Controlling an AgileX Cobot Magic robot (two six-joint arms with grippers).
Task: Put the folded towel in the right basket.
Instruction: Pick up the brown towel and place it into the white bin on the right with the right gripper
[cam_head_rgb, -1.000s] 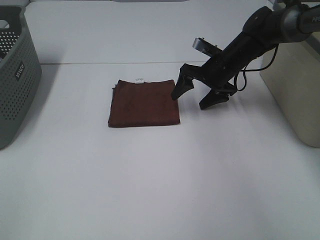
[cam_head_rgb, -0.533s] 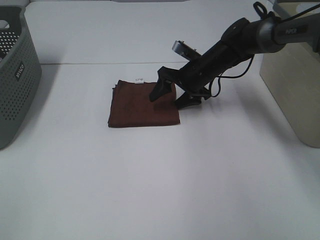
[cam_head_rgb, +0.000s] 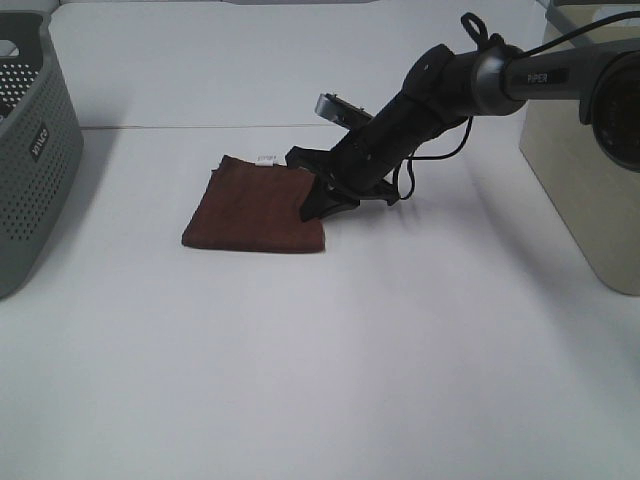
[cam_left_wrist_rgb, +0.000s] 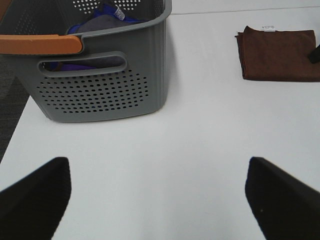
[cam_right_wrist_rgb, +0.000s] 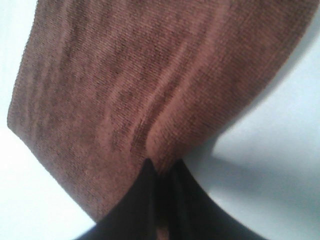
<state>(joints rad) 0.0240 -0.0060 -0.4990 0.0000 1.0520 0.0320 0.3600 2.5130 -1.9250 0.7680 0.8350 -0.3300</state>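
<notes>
The folded brown towel (cam_head_rgb: 255, 205) lies on the white table in the exterior high view, left of centre, with its right edge lifted. My right gripper (cam_head_rgb: 316, 194) is shut on that right edge; in the right wrist view the fingertips (cam_right_wrist_rgb: 161, 172) pinch the brown cloth (cam_right_wrist_rgb: 150, 85). The towel also shows in the left wrist view (cam_left_wrist_rgb: 277, 52). The beige right basket (cam_head_rgb: 590, 170) stands at the right edge of the table. My left gripper (cam_left_wrist_rgb: 157, 192) is open and empty over bare table, far from the towel.
A grey perforated basket (cam_head_rgb: 30, 150) stands at the left edge; in the left wrist view (cam_left_wrist_rgb: 95, 75) it holds blue and grey cloth and has an orange handle. A cable hangs from the right arm (cam_head_rgb: 440, 90).
My right gripper moved left onto the towel's right edge and closed on it. The towel slid left and its right edge has risen off the table.
</notes>
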